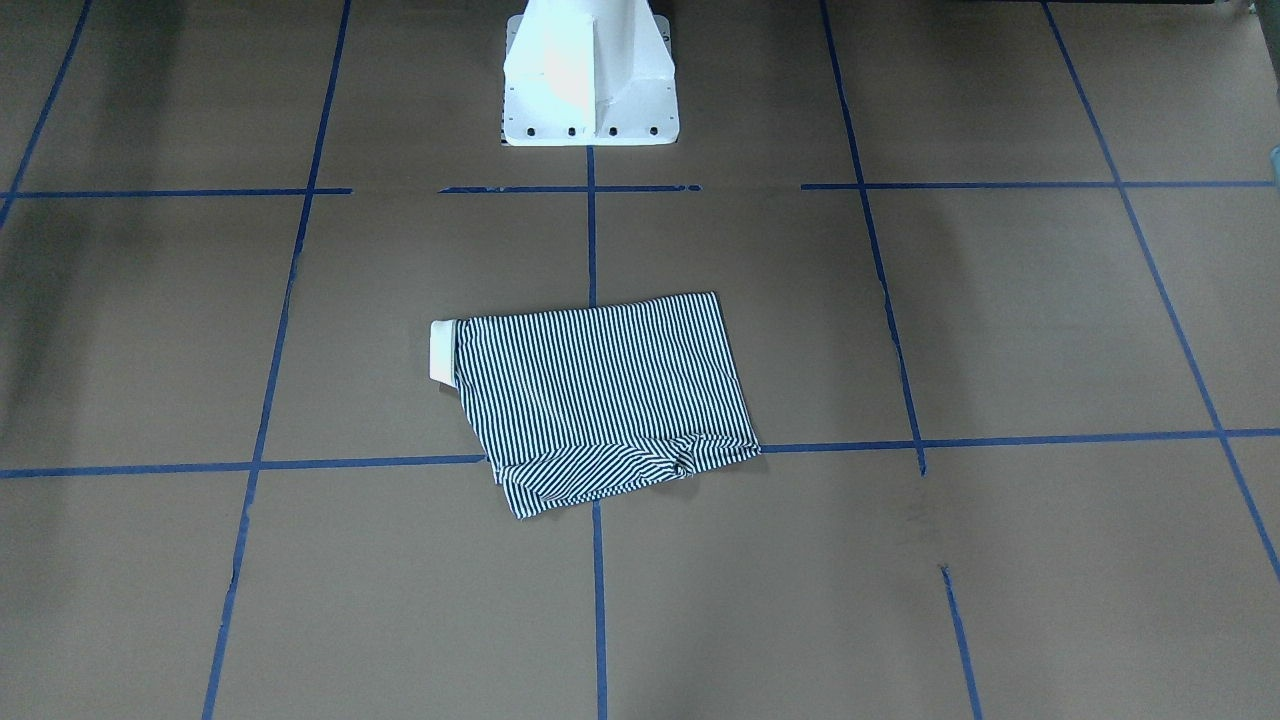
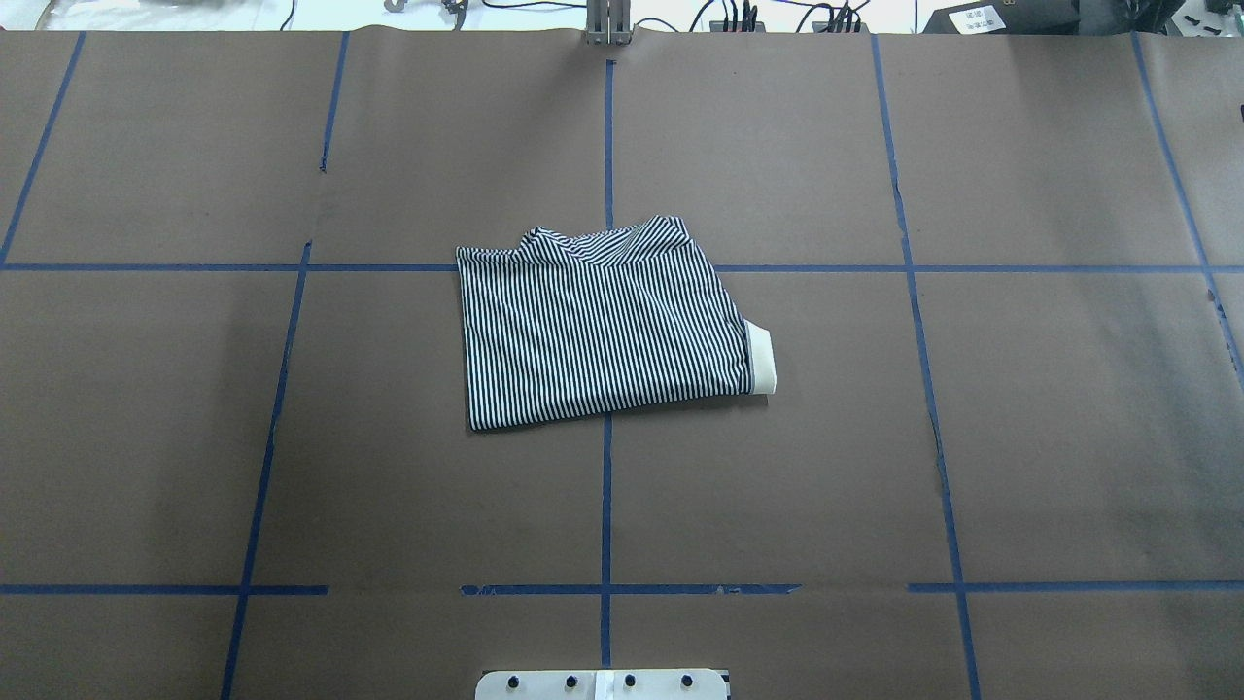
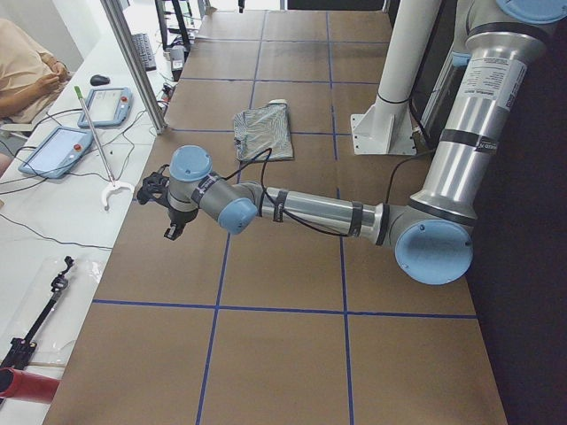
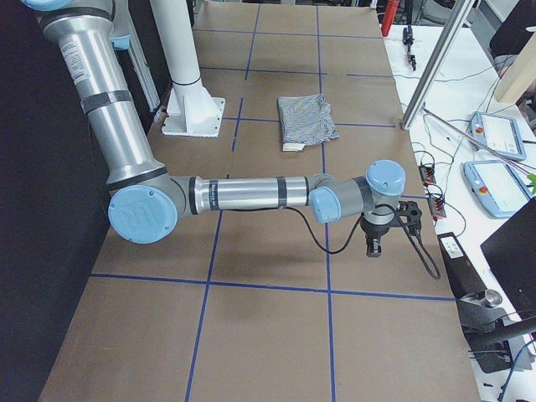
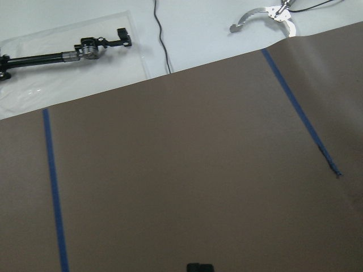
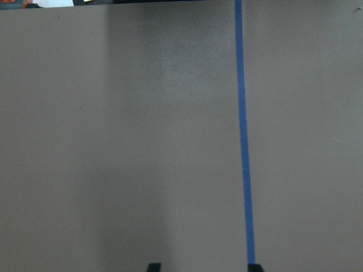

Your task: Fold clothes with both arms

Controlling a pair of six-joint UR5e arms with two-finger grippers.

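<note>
The striped polo shirt (image 2: 603, 326) is lying folded at the middle of the table (image 2: 972, 437), its cream collar (image 2: 762, 360) poking toward the robot's right. Farther out, the right gripper (image 6: 203, 267) is hovering with fingertips (image 6: 153, 267) about half open. The left gripper (image 3: 172, 232) is hanging near the operators' edge, and it is shut.

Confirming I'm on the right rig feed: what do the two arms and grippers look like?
Both the left arm and right arm are silver tubes with grey joints, round pale blue caps and black bands. A loose black cable loops off each forearm near the wrist. The left gripper and right gripper are small and black.
</note>
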